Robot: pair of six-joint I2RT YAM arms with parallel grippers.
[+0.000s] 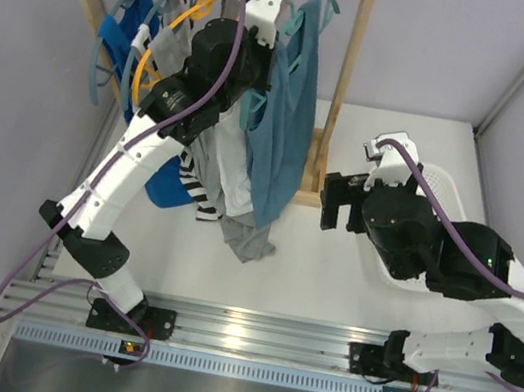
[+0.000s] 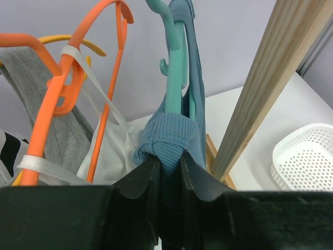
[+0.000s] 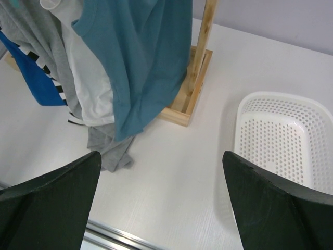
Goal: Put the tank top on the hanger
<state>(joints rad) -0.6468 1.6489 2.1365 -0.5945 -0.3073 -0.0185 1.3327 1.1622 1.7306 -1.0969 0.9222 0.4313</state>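
Observation:
The dusty teal-blue tank top (image 1: pixel 284 129) hangs from the light teal hanger (image 1: pixel 291 18) on the wooden rail, near the right post. My left gripper (image 1: pixel 257 53) is up at the rail, shut on a bunched strap of the tank top (image 2: pixel 165 138) just below the hanger (image 2: pixel 176 67). My right gripper (image 1: pixel 342 202) is open and empty, high over the table to the right of the rack. In the right wrist view the tank top (image 3: pixel 140 57) hangs above the table, and the open gripper (image 3: pixel 161 203) is well clear of it.
A wooden rack (image 1: pixel 347 89) holds orange hangers (image 2: pixel 78 67), grey-blue hangers (image 1: pixel 106 16), a royal-blue top (image 1: pixel 124 30), a white top (image 3: pixel 91 88) and grey garments (image 3: pixel 112 148). A white perforated basket (image 3: pixel 283 140) sits on the table right of the rack.

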